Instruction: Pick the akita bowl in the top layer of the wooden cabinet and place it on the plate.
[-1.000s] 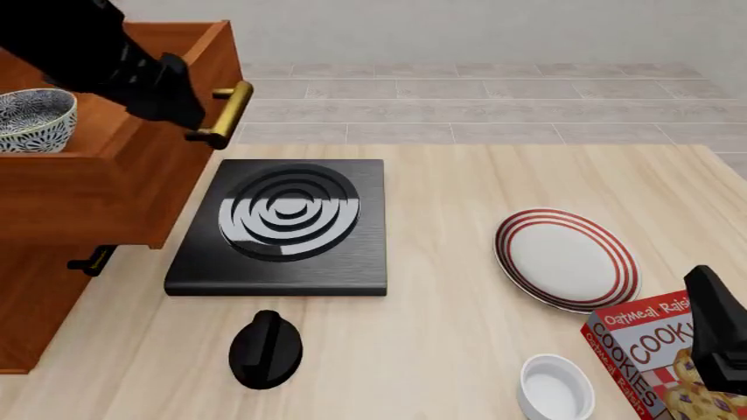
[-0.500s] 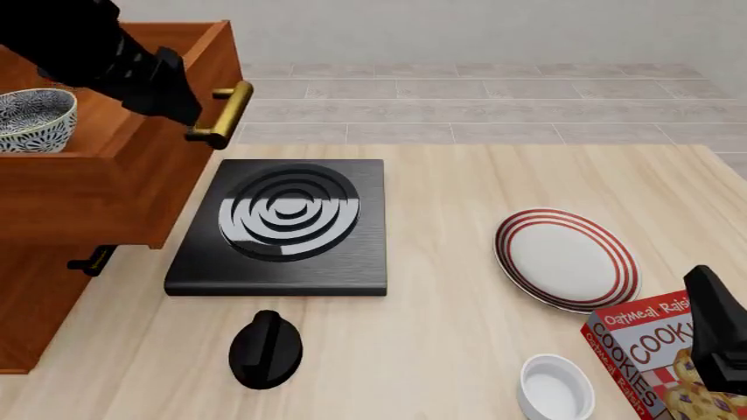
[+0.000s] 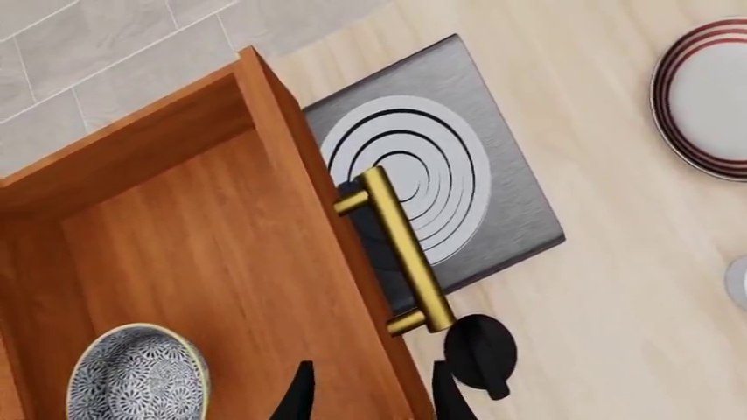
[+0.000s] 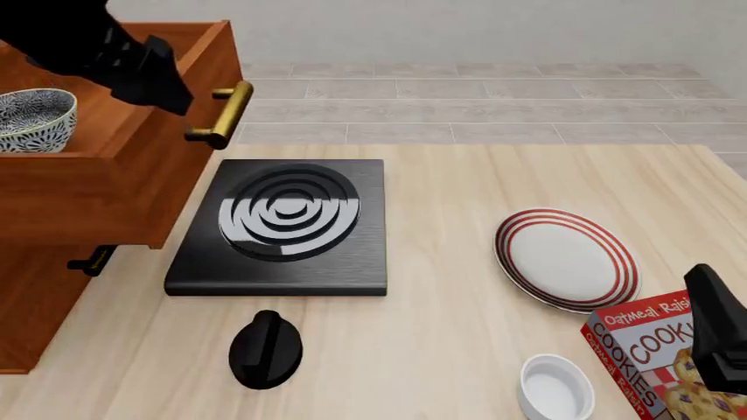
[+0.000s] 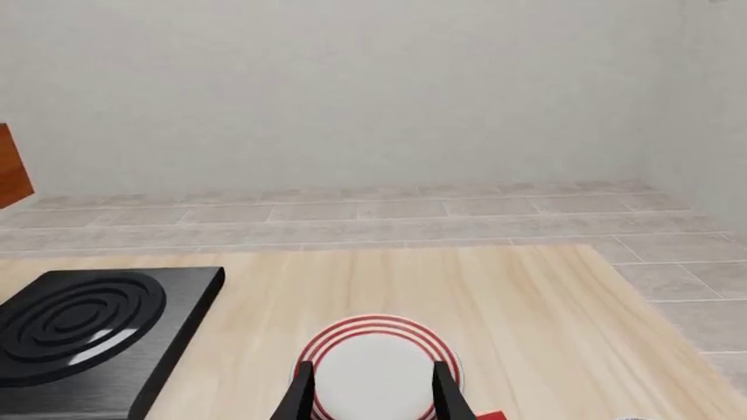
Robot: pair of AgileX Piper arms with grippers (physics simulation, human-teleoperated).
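Nearest the camera in the front view, parked low at the table's near right edge beside a cookie box and a white ramekin: the right gripper, fingers spread and holding nothing, aimed over the plate. Plate bare, waiting on the right half of the table, well apart from the wooden cabinet. Further in, a black knob-like object and the black stove, neither part of the job. At the far left, the top layer already pulled out, brass handle standing clear over the stove. Inside it, the akita bowl upright on the drawer floor, untouched. Above the drawer's front wall, the left gripper, fingertips parted with the wall showing between them, gripping nothing. Judged so: opening done; reaching in, grasping the bowl, lifting it out, carrying it across and setting it on the plate all left.
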